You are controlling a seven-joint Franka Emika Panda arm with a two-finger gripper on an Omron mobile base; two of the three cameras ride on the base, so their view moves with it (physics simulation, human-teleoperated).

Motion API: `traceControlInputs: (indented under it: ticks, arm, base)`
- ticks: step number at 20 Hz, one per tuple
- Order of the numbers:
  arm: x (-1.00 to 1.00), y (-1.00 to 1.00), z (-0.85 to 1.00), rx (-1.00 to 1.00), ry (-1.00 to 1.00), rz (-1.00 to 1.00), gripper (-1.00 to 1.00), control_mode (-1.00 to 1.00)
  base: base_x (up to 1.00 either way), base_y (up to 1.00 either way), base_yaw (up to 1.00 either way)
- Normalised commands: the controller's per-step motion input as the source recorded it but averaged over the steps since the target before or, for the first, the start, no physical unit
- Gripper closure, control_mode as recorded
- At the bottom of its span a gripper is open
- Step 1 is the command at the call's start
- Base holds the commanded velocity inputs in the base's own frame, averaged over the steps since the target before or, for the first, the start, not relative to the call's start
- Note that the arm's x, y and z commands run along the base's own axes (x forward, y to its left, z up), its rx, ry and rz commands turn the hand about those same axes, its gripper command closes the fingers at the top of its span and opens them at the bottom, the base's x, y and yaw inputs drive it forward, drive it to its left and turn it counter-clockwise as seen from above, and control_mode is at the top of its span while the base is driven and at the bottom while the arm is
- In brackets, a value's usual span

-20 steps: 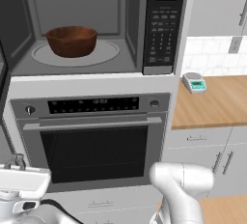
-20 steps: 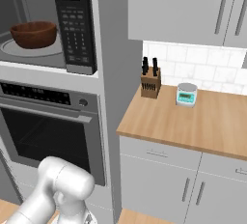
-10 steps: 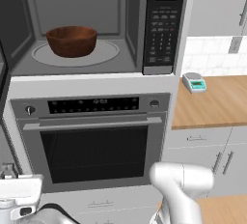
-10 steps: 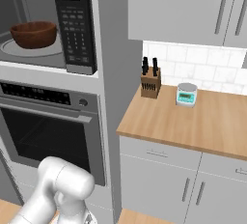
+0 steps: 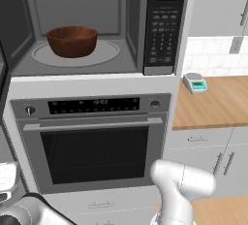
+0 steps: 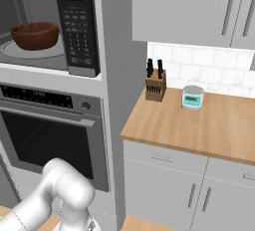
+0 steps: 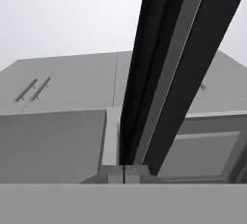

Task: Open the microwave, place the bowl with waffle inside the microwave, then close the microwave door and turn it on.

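Wooden bowl [image 5: 72, 41] on turntable inside microwave [image 5: 97, 25], door [image 7: 169, 68] open.

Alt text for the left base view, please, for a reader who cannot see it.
The reddish-brown bowl sits on the glass turntable inside the open microwave, above a built-in oven. A small white-and-teal scale rests on the wooden counter to the right.
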Motion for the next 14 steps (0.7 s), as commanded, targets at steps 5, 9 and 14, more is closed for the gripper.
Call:
traceControlInputs:
  ticks: [5, 9, 14]
  arm:
    - [0.08, 0.34, 0.39, 0.09, -0.02, 0.00, 1.00, -1.00]
    - [0.00, 0.00, 0.85, 0.25, -0.08, 0.00, 1.00, -1.00]
    - [0.00, -0.18, 0.91, 0.34, -0.09, 0.00, 1.00, -1.00]
  base:
    - [0.00, 0.00, 0.00]
    - [0.00, 0.00, 0.00]
    - [0.00, 0.00, 0.00]
